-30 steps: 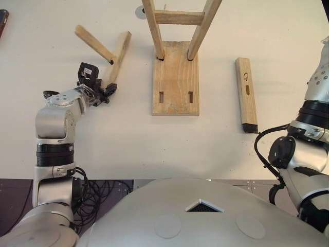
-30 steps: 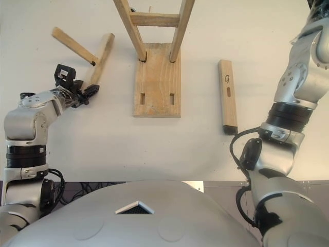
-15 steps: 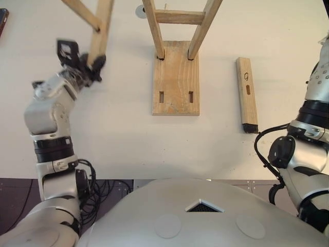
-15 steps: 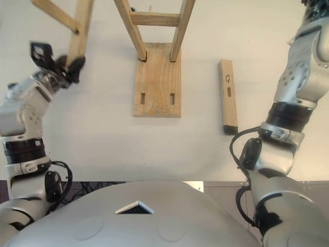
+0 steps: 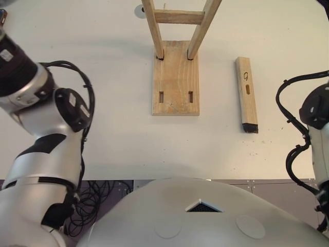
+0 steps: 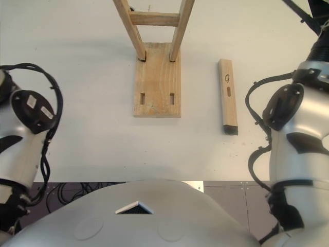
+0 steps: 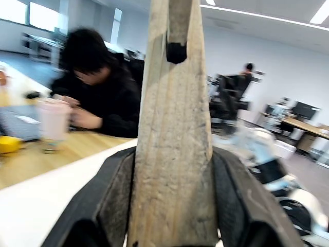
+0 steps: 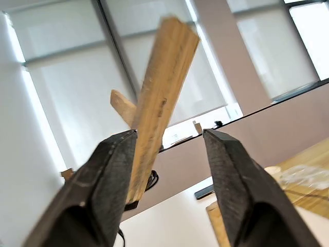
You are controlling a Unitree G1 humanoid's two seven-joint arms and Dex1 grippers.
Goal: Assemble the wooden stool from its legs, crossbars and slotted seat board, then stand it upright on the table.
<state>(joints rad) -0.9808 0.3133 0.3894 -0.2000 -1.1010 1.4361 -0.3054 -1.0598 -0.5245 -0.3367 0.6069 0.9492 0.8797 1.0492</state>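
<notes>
The leg-and-crossbar pair that lay on the table (image 5: 118,134) left of the seat board (image 5: 175,87) a second ago is off it now. The left arm (image 5: 41,154) has swung up with it and looms close to the head camera, its forearm running out past the left edge. The right arm (image 6: 298,128) has also come nearer and higher. The seat board, the two upright legs (image 5: 156,31) and the loose leg (image 5: 246,94) lie as before.

The seat board lies flat mid-table. The upright legs stand in its two far slots, joined by a crossbar (image 5: 179,17), and the two near slots are bare. The loose leg lies well apart on its right, dark end toward the robot. A small round disc (image 5: 140,10) sits at the far edge. The left arm's bulk covers the table's left side.

The left gripper (image 7: 174,159) is clamped on the lifted leg (image 7: 175,118), a dark finger (image 7: 115,200) pressed to each face — a second piece (image 7: 180,20) meets it at a dark hole. The right gripper (image 8: 169,133) is raised with its fingers (image 8: 234,190) spread wide. A wooden leg (image 8: 162,87) runs up close beside one finger and well apart from the other.
</notes>
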